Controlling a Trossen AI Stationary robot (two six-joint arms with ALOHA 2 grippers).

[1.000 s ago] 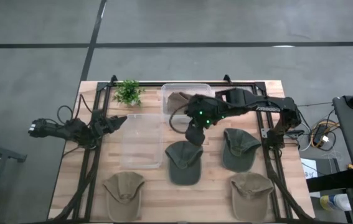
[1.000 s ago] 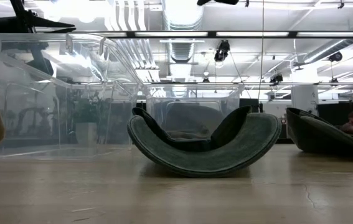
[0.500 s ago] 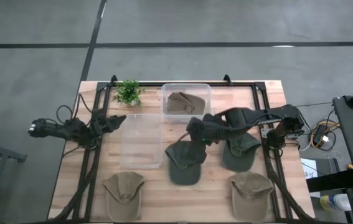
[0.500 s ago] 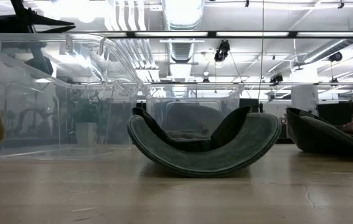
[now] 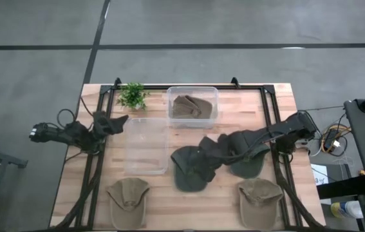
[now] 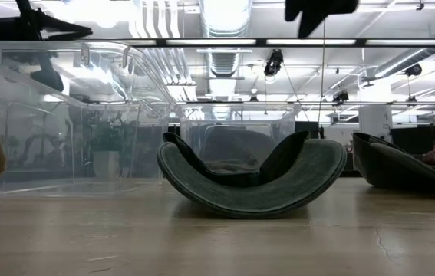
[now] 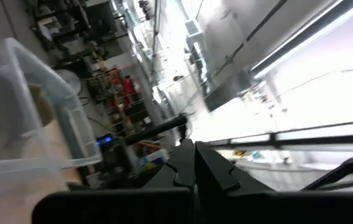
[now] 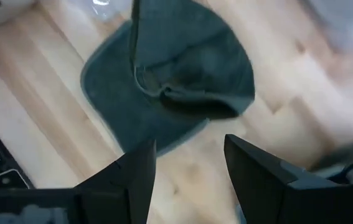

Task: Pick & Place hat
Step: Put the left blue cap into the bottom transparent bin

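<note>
A dark green hat (image 5: 187,173) lies on the table's middle; in the low view the hat (image 6: 252,184) rests on its curved brim, both sides curling up. My right gripper (image 5: 203,161) hangs open above the hat's right side, pointing steeply down. In the right wrist view its fingers (image 8: 132,180) stand apart above the hat (image 8: 170,81), touching nothing. In the low view only its tip (image 6: 317,11) shows, high above the hat. My left gripper (image 5: 119,120) waits shut at the table's left, pointing up into the room (image 7: 195,168).
A second dark green hat (image 5: 246,165) lies right of the first, partly under my right arm. Tan hats lie near left (image 5: 129,193) and near right (image 5: 259,195). A small clear bin (image 5: 192,91) holds a hat. A long clear bin (image 5: 147,145) and a plant (image 5: 132,95) stand at the left.
My right gripper has swung from beside the far bin toward the table's near edge and come down, turning as it went; it now hangs over the dark green hat. The hat has not moved.
</note>
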